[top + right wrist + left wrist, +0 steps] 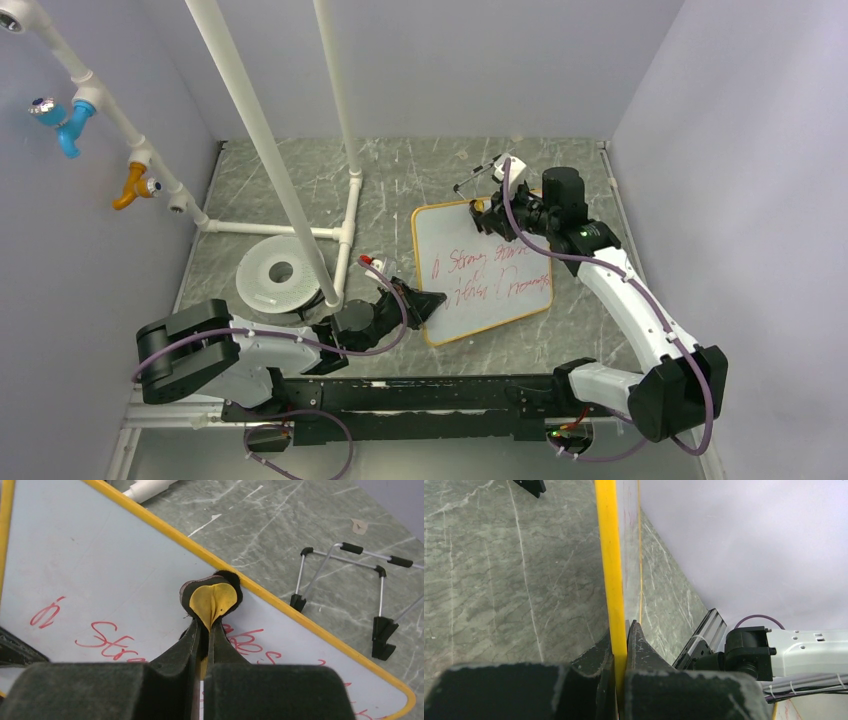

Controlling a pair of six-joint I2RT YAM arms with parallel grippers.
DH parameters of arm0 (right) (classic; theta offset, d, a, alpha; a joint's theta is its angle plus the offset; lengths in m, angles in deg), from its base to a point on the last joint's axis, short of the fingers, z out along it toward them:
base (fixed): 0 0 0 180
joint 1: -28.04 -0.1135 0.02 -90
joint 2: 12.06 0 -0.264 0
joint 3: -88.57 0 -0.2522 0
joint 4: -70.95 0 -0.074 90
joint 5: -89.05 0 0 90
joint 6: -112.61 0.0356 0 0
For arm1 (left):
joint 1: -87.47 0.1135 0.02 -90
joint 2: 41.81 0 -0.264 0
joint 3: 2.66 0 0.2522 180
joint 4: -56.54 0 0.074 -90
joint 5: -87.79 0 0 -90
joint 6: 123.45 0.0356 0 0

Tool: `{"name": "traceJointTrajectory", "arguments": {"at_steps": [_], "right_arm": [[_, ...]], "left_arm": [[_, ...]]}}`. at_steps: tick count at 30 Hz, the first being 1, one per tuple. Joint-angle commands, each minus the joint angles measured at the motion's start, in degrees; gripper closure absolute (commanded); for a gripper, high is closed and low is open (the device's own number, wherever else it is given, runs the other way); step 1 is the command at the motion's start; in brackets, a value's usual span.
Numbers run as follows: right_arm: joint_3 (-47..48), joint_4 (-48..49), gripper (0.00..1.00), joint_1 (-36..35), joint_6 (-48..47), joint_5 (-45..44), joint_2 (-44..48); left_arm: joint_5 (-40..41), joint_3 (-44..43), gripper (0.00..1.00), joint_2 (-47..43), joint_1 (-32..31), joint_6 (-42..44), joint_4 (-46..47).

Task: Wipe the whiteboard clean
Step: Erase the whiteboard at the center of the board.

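Two lines of red handwriting run across the whiteboard (485,275). The upper line has a word starting "Str", and I cannot read the rest. The whiteboard is held up above the grey marbled table (400,180), right of centre, between my two arms. My left gripper (626,630) is pinched tight on the yellow frame at the board's near-left corner, with one finger on either side of the edge. My right gripper (207,625) is clamped on a small folded eraser pad (212,600), yellow with a dark rim. The pad sits on the white surface just inside the far frame, above the writing. A wire stand (383,639) with black feet lies just beyond that edge. A white disc (280,272) with a centre hole rests left of the board, by the white pipe frame (262,140).
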Motion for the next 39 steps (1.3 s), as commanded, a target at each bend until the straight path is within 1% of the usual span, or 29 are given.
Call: {"name": "traceJointTrajectory", "arguments": {"at_steps": [1, 2, 3, 4, 5, 6, 9, 11, 13, 17, 20, 25, 27, 35, 39], "right_arm": [[0.0, -3.8, 1.0, 0.5, -7.7, 11.4, -0.7], [0.3, -5.7, 1.0, 0.3, -9.9, 16.2, -0.8], [0.5, -6.8, 1.0, 0.0, -11.2, 19.0, -0.7], [0.6, -7.0, 1.0, -0.1, -11.2, 20.4, -0.4], [0.7, -6.2, 1.0, -0.1, -10.0, 19.7, -0.2], [0.8, -4.9, 1.0, -0.1, -8.1, 17.1, -0.1], [0.4, 0.1, 1.0, 0.7, -1.4, 3.4, 0.2], [0.1, 1.8, 1.0, 1.3, 0.7, -2.3, 0.7], [-0.2, 2.4, 1.0, 1.5, 1.0, -5.3, 0.8], [-0.5, 1.6, 1.0, 1.6, -1.2, -6.1, 0.7], [-0.3, -0.4, 1.0, 1.6, -4.2, -1.8, 0.7], [-0.2, -5.4, 1.0, 1.4, -10.1, 14.1, 0.7], [-0.2, -5.9, 1.0, 1.2, -10.6, 16.9, 0.5], [-0.1, -0.6, 1.0, 2.5, -3.7, 5.5, 0.3], [-0.6, 1.8, 1.0, 3.0, -1.8, -6.8, 0.3]], "left_arm": [[-6.0, 0.4, 1.0, 1.4, -1.2, 13.6, -12.1], [-6.1, 0.3, 1.0, 1.4, -1.2, 13.6, -12.2], [-6.3, 0.2, 1.0, 1.4, -1.2, 13.6, -12.2], [-6.4, 0.1, 1.0, 1.4, -1.2, 13.6, -12.3], [-6.7, 0.0, 1.0, 1.5, -1.1, 13.7, -12.1], [-7.0, 0.0, 1.0, 1.6, -1.2, 13.9, -11.9], [-8.3, -0.2, 1.0, 1.9, -1.2, 14.2, -11.2], [-8.8, -0.5, 1.0, 2.1, -1.2, 14.2, -11.5], [-8.9, -0.5, 1.0, 2.3, -1.2, 14.2, -11.5], [-8.8, -0.6, 1.0, 2.0, -1.2, 14.2, -12.2], [-8.4, -0.5, 1.0, 1.6, -1.2, 14.1, -12.7], [-8.2, -0.6, 1.0, 1.7, -1.1, 14.4, -12.8], [-8.2, -0.6, 1.0, 1.6, -1.1, 14.4, -12.7], [-9.0, -0.8, 1.0, 2.4, -1.1, 14.7, -12.2], [-8.7, -1.7, 1.0, 2.3, -1.1, 15.3, -13.5]]}}
